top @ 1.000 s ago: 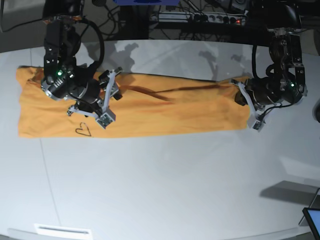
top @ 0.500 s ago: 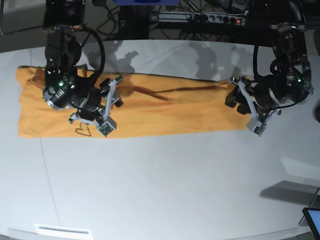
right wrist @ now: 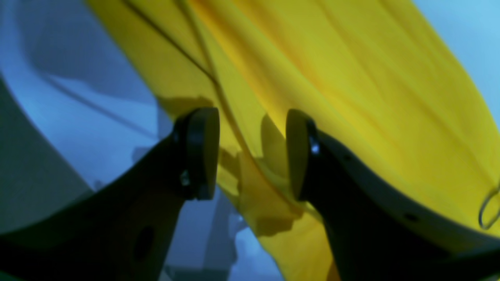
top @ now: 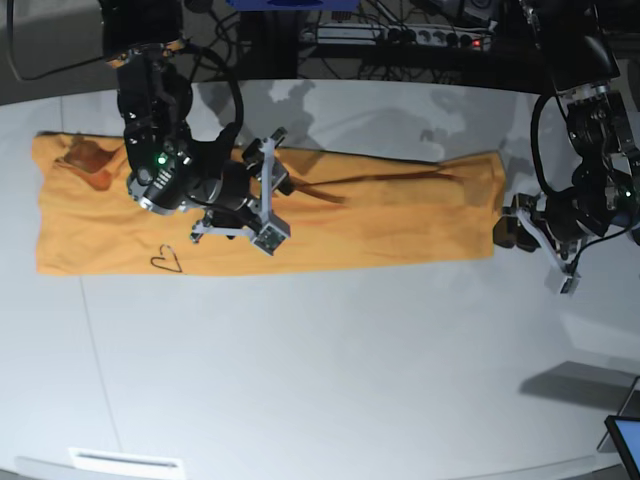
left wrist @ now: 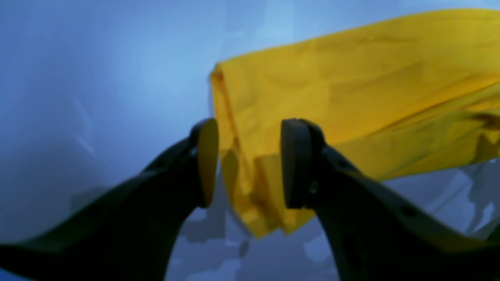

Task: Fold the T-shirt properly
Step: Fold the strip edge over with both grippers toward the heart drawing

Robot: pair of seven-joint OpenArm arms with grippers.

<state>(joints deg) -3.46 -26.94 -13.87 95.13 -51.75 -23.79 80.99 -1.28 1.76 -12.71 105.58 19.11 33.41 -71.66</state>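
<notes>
Here, the layout as you see it:
T-shirt (top: 380,220): folded into a long band on the table (top: 320,380) — long axis running side to side in the base view.
Right gripper (top: 268,192): jaws spread, gripping nothing; it hovers over the band's middle-left, near the heart mark (top: 167,260).
Left gripper (top: 545,250): jaws spread, empty; it sits just off the band's end, cloth edge ahead of its pads (left wrist: 207,162).
Deciding relation: each arm is nearest its own end — judge the next fold along that axis.

place: lab | cues: white table (top: 330,370); power strip (top: 400,36); cables (top: 215,45)
</notes>
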